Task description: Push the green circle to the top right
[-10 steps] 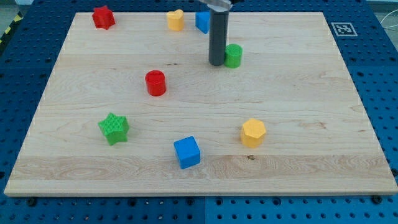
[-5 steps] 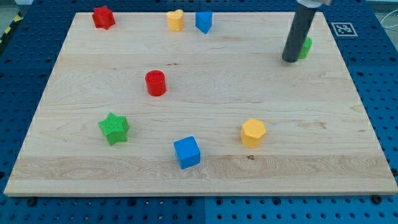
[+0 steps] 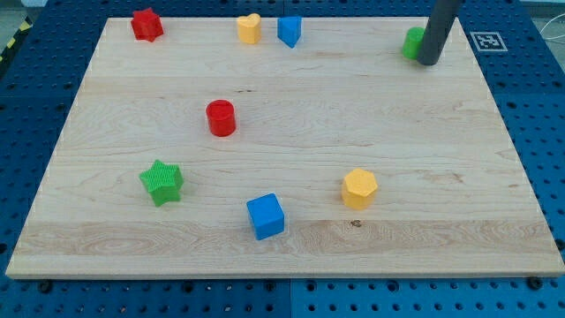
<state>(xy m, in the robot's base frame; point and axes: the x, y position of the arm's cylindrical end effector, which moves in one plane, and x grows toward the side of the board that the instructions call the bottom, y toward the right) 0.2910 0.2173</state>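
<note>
Since the green circle (image 3: 412,42) already lies near the board's (image 3: 291,159) top right corner, touched on its right by my tip (image 3: 429,61), it could be knocked leftward; no gripper is fitted.

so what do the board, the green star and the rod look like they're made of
Board: light wood, matte, with visible grain lines and a small knot. Green star: probably plastic, its surface smooth and even. Rod: dark grey, smooth, dull sheen; metal or plastic, I cannot tell.
</note>
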